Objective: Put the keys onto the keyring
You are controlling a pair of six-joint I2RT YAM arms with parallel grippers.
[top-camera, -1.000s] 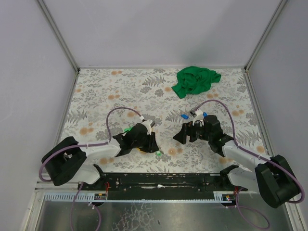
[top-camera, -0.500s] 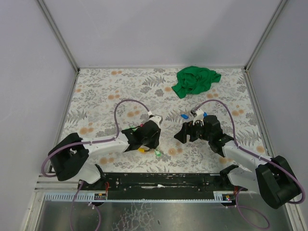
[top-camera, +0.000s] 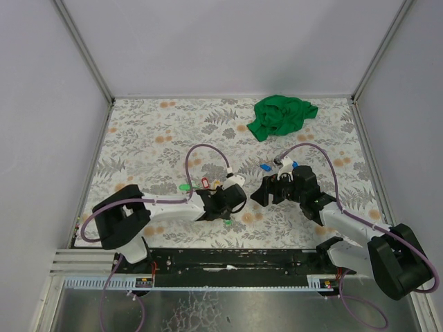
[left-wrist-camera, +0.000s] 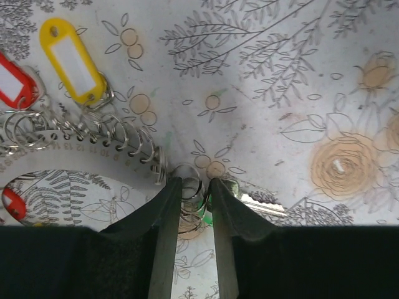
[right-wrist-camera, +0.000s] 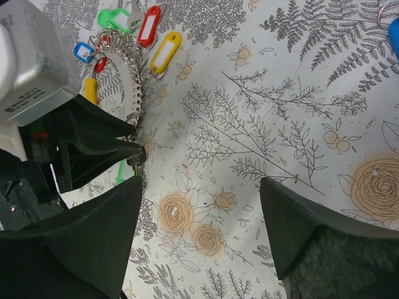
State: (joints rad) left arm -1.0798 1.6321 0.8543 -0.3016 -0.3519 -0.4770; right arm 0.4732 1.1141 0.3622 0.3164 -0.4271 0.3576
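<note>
Threading step: your left hand's part-open jaws straddle the small ring of the green key (right-wrist-camera: 121,171), touching the end of the keyring (left-wrist-camera: 81,149). Next, ease it onto that end. Your right hand (right-wrist-camera: 199,205) hovers wide, empty, beside the keyring, a silvery curved strip carrying a yellow key (left-wrist-camera: 72,59) and a red key (left-wrist-camera: 12,84).

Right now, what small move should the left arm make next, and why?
Probably close the left gripper fully: its jaws straddle the green key's small ring beside the keyring's end, so a firm pinch seems needed before lifting it.
</note>
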